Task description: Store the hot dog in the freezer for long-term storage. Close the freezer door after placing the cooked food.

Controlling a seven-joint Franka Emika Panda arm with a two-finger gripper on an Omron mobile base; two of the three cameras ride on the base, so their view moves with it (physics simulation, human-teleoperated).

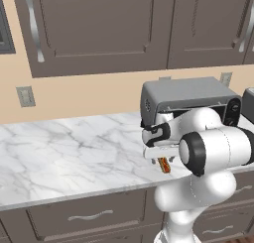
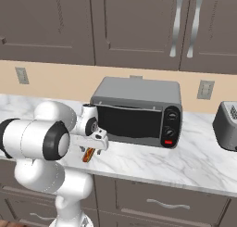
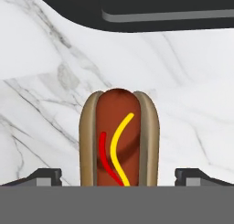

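Pincer (image 3: 118,176) was wide open, one fingertip (image 3: 43,176) on each side of the hot dog (image 3: 119,138), not gripping. Hot dog lay on the marble bench (image 1: 59,148), just in front of the toaster oven (image 2: 136,112).

Glossy marble counter (image 1: 59,148), matt grey metal toaster oven (image 2: 139,94) — smooth.

Left and right base views look forward and down from behind the arm, sharing the marble counter (image 1: 59,152) and toaster oven (image 2: 136,111) at mid range; hand view sits close, looking straight down at the hot dog (image 3: 119,138).
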